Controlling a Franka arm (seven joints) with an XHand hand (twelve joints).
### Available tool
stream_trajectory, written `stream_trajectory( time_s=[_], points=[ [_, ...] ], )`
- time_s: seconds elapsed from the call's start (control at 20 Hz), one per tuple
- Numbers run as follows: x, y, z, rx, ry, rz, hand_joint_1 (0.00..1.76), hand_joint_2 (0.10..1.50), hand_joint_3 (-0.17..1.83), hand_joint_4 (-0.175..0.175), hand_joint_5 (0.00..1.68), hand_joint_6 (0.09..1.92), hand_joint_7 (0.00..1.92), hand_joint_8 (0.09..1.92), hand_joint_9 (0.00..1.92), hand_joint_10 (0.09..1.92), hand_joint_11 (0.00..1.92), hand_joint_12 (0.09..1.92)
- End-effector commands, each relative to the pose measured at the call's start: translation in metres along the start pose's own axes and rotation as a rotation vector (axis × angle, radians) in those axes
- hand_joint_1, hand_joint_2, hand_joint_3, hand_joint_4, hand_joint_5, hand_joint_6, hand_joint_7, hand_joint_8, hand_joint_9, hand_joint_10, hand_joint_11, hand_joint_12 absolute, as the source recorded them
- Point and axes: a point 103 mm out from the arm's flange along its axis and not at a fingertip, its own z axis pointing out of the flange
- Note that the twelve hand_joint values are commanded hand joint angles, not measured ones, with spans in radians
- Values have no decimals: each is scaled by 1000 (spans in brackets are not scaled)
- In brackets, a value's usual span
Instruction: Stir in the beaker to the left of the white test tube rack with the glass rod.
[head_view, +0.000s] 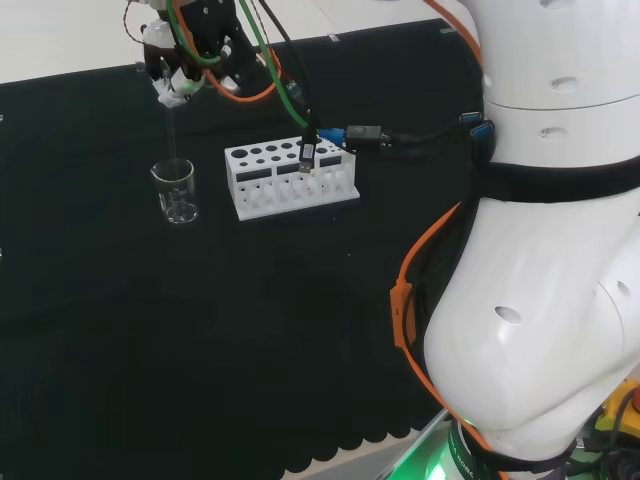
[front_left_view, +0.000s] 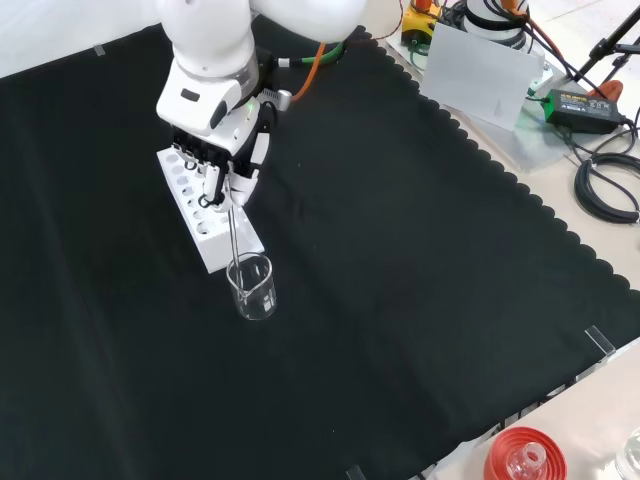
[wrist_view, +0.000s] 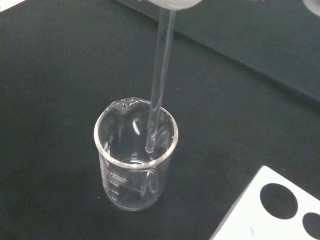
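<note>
Head view: the hand (head_view: 190, 60) is gripping the top of the glass rod (head_view: 171, 135) with curled fingers, holding it upright above the beaker (head_view: 175, 192). The beaker is standing on the black cloth (head_view: 200, 330) just left of the white test tube rack (head_view: 290, 180). In the wrist view, the rod's lower end is sitting inside the beaker, below its rim.

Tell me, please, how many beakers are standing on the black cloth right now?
1. The beaker stands just left of the white test tube rack in the head view, directly below the hand, with the glass rod dipping into it. Other clear glassware would be hard to see.
</note>
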Motion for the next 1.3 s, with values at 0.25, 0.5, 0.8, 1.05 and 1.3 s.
stream_trajectory(
  time_s=[0.25,0.5,0.8,1.05,1.3],
  points=[
    [24,-25,-11,-8,-10,16,1203,1120,-175,-175,1150,764,1679,636,1920,337,1783,569],
    [52,-19,-15,-11,-16,-13,1203,1120,-175,-175,1150,764,1679,636,1920,337,1783,570],
    [63,-3,-15,-11,-19,-43,1203,1120,-175,-175,1150,764,1680,635,1920,337,1783,570],
    [61,7,-15,-16,-26,-39,1203,1120,-175,-175,1150,763,1680,635,1920,337,1783,571],
    [5,23,-9,4,43,-28,1203,1120,-175,-175,1150,763,1680,634,1920,337,1782,571]
  ],
)
